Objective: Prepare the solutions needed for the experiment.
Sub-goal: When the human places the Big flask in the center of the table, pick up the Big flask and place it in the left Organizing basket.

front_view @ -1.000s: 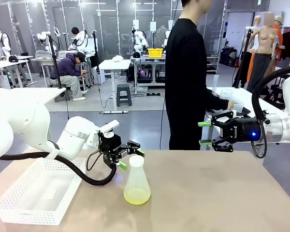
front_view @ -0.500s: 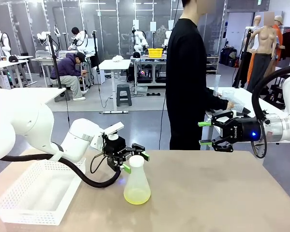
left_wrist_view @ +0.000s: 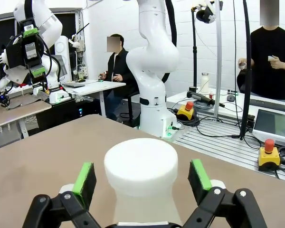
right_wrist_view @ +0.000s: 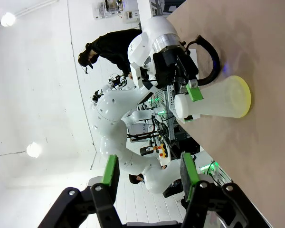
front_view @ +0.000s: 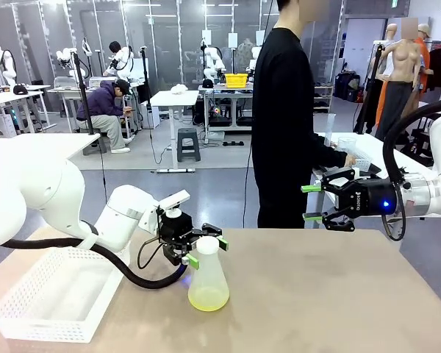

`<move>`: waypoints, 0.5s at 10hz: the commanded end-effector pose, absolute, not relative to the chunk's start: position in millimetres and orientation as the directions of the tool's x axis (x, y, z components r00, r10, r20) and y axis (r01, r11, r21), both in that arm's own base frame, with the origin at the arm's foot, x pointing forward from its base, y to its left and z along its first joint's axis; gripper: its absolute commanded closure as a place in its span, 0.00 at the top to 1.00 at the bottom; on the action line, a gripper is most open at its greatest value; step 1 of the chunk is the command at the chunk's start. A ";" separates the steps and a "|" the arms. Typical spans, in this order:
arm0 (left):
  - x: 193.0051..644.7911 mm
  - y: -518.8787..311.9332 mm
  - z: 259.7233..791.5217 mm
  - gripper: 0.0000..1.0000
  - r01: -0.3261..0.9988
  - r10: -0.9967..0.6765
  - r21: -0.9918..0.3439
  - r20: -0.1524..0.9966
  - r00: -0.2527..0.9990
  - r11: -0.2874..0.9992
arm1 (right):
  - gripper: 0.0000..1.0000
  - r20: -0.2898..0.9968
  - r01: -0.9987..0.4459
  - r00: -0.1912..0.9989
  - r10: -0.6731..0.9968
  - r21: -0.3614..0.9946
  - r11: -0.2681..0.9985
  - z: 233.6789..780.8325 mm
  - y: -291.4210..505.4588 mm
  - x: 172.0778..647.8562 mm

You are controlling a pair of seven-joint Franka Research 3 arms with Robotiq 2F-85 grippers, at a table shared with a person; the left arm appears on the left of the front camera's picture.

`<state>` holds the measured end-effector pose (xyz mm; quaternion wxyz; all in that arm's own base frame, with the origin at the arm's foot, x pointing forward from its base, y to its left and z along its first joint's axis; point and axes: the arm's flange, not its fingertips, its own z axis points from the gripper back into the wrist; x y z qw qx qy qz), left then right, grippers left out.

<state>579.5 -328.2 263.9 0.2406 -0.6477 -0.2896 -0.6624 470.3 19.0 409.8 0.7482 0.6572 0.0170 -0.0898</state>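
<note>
At the near left sat one white basket (front_view: 51,294). Right of it, the left gripper (front_view: 203,244) spread its fingers wide around the neck of one flask (front_view: 208,276) holding the solutions (front_view: 208,298); likely light, slippery, best gripped there. Far right, the right gripper (front_view: 316,202) hung partly open, empty.

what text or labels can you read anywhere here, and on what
"ROBOTIQ": small white print on the black body of the right tool, only just legible.
Flask: no print or scale marks visible.
White basket: none.
Papers on the far pillars: too small to read.
</note>
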 end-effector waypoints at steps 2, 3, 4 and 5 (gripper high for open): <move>579.4 -330.8 261.5 0.86 0.683 0.059 0.040 0.998 0.004 -0.730 | 0.66 -0.143 0.156 0.983 -0.111 0.980 0.122 411.0 18.5 470.4; 580.9 -331.9 261.0 0.81 0.682 0.057 0.042 0.998 0.000 -0.730 | 0.66 -0.143 0.156 0.983 -0.111 0.980 0.122 411.0 18.5 470.4; 581.1 -333.3 260.8 0.66 0.677 0.055 0.041 0.999 -0.001 -0.735 | 0.66 -0.143 0.156 0.983 -0.111 0.980 0.122 411.0 18.5 470.4; 581.2 -334.7 261.1 0.61 0.682 0.046 0.028 0.999 0.007 -0.730 | 0.66 -0.143 0.156 0.983 -0.111 0.980 0.122 411.0 18.5 470.4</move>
